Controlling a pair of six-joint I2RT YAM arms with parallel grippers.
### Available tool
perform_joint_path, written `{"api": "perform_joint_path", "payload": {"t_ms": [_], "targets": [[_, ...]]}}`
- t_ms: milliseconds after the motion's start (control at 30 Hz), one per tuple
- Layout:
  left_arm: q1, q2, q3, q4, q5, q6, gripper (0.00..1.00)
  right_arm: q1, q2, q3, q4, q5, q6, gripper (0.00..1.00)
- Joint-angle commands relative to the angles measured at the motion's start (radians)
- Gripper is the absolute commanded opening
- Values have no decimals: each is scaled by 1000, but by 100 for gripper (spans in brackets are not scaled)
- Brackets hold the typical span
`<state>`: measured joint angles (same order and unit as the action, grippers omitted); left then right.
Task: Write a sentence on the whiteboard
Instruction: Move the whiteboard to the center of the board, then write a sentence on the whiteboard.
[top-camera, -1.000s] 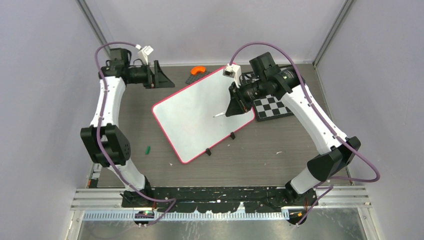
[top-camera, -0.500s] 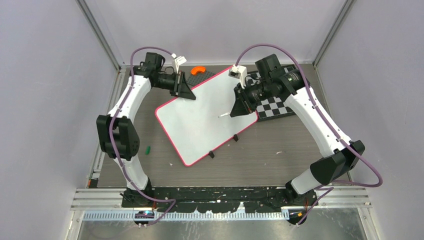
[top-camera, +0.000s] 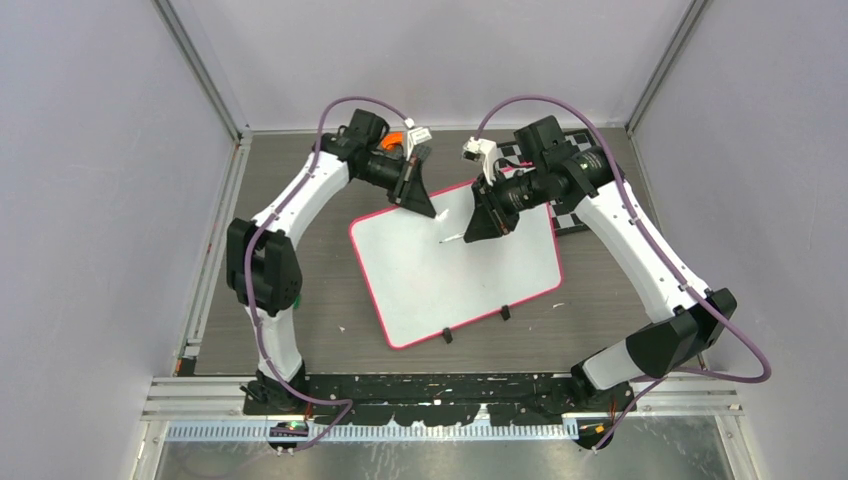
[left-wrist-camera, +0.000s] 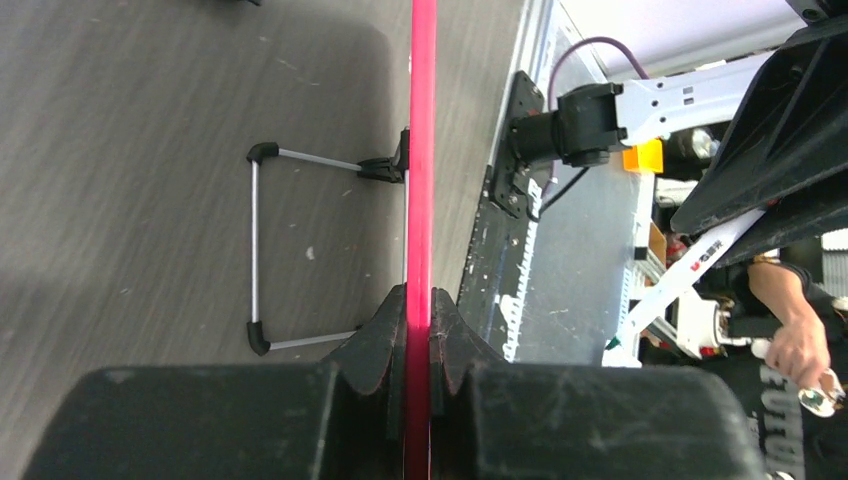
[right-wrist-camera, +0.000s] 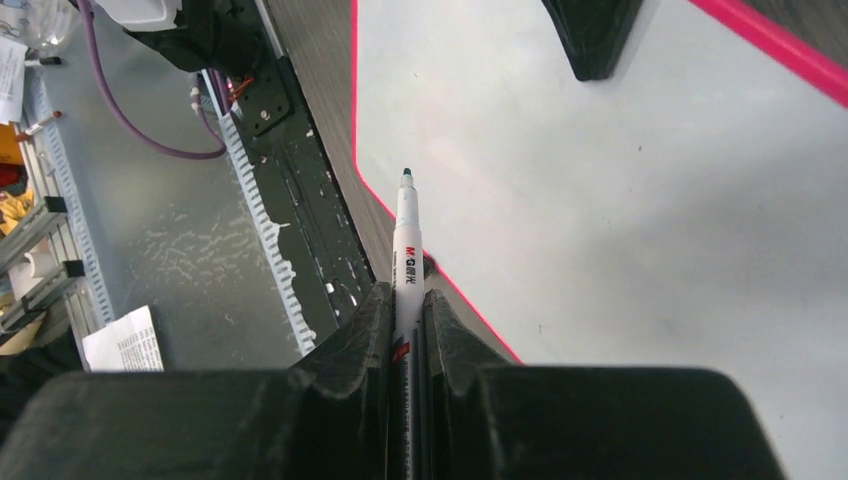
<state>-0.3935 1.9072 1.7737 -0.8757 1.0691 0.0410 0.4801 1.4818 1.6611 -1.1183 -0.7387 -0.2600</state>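
The whiteboard (top-camera: 470, 275), white with a pink rim, lies tilted across the middle of the table. My left gripper (top-camera: 420, 200) is shut on its far left edge. In the left wrist view the red rim (left-wrist-camera: 421, 150) runs edge-on between the closed jaws of that gripper (left-wrist-camera: 419, 300). My right gripper (top-camera: 482, 222) hovers over the board's far half, shut on a white marker (right-wrist-camera: 407, 240). The marker's dark tip points at the board's near-left rim and sits above the surface (right-wrist-camera: 600, 200). No sentence is in view; the board's visible face is plain white.
A chessboard (top-camera: 570, 222) lies partly hidden under the right arm at the board's far right. An orange piece (top-camera: 397, 139) sits behind the left wrist. Two black clips (top-camera: 447, 336) (top-camera: 505, 313) stick out of the board's near edge. A wire stand (left-wrist-camera: 255, 250) shows beneath the board.
My left arm swung in from the far left and shut on the board's far edge. The board slid right and turned. My right gripper moved slightly right with the marker.
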Motion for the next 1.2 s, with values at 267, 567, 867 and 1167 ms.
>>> {"api": "perform_joint_path", "payload": {"t_ms": [267, 567, 867, 1167], "targets": [[-85, -2, -92, 165, -82, -231, 0, -4, -149, -132, 67, 4, 30, 0], [-19, -146, -117, 102, -98, -157, 58, 24, -164, -194, 199, -31, 112, 0], [218, -365, -272, -111, -39, 43, 70, 138, -172, -253, 298, 32, 162, 0], [331, -497, -506, 23, 38, -1, 69, 247, -64, -160, 366, 140, 219, 0]]}}
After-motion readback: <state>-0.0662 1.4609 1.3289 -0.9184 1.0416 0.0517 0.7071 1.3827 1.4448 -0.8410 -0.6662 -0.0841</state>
